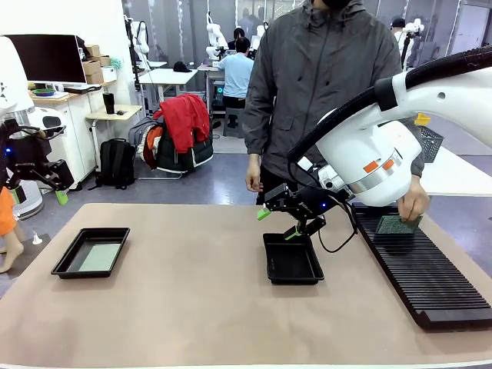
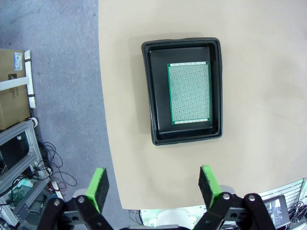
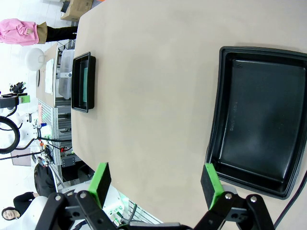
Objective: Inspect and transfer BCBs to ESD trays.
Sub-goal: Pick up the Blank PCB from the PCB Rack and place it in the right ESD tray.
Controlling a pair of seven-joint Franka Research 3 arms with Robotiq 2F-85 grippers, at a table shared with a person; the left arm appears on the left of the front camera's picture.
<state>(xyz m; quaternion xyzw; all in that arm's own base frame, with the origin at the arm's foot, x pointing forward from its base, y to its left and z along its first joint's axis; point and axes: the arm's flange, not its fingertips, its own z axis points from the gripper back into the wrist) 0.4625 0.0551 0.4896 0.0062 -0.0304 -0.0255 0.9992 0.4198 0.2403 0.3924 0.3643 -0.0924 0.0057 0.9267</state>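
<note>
Hovering with jaws spread wide and empty, the right gripper [image 1: 278, 224] hangs well above the table, near the far edge of the bare ESD tray [image 1: 292, 263] at centre frame. At right, the person's hand [image 1: 413, 204] holds a BCB [image 1: 395, 224] at the far end of the ribbed rack [image 1: 434, 273]. The left gripper [image 2: 153, 187], equally wide and empty, looks down on the second tray [image 2: 156, 96], with a board [image 2: 189, 93] lying flat inside. One transfer looks done; next, the right gripper must take that BCB and lay it flat in the bare tray.

Glossy black plastic trays [image 3: 259, 120]; matt beige tabletop [image 1: 200, 307]; perforated green board [image 2: 189, 93].
</note>
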